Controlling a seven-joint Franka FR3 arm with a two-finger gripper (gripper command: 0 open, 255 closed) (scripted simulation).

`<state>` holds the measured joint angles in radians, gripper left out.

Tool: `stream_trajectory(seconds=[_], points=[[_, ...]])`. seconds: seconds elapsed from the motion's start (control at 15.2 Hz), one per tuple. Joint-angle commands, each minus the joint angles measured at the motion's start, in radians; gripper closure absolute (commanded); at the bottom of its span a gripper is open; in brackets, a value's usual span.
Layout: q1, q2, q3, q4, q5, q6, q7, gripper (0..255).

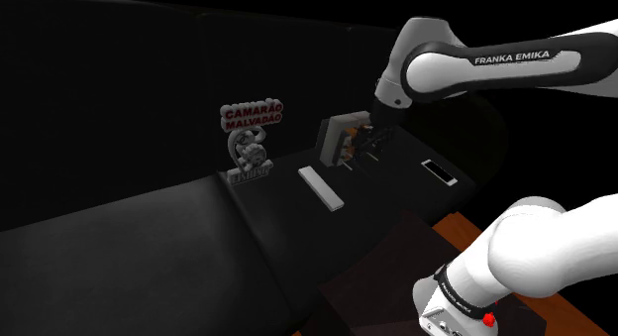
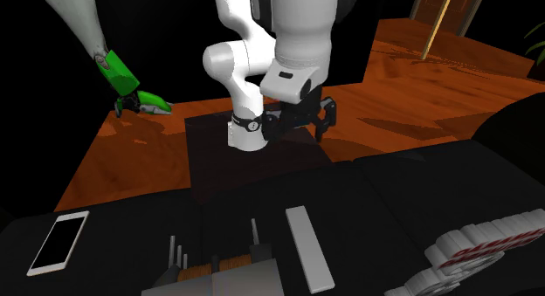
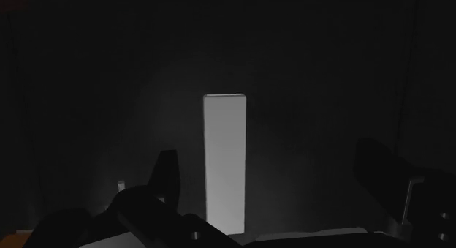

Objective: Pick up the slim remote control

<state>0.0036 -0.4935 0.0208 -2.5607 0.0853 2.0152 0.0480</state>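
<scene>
Surface: a dim black surface [image 1: 149, 245], with a black area behind it.
Sign: a "Camarão Malvadão" sign [image 1: 251, 136] stands at the shoulder view's left.
Remote: the slim remote [image 1: 320, 187], a pale bar, lies flat just right of the sign.
Gripper: the gripper [image 2: 304, 124] hovers above, fingers wide apart, holding nothing.
Phone: a phone [image 1: 439, 172] lies flat, further right.
Floor: a reddish wood floor [image 1: 465, 230].

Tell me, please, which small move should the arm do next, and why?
Probably lower the open claw toward the remote, shifting a little to centre it. The remote lies flat and untouched on the dark surface, between the spread fingers but nearer one.
</scene>
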Motion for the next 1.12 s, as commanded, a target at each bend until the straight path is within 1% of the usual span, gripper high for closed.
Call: stream_trajectory(seconds=[0.0, 0.26, 0.59, 0.92, 1.06], points=[[0.000, 0.075, 0.012, -0.001, -0.003, 0.083, 0.013, 0], [-0.006, 0.222, 0.026, 0.004, -0.019, 0.230, 0.035, 0], [-0.014, 0.424, 0.036, 0.046, -0.057, 0.396, 0.073, 0], [-0.016, 0.632, 0.031, 0.125, -0.115, 0.531, 0.127, 0], [-0.014, 0.677, 0.027, 0.140, -0.127, 0.561, 0.137, 0]])
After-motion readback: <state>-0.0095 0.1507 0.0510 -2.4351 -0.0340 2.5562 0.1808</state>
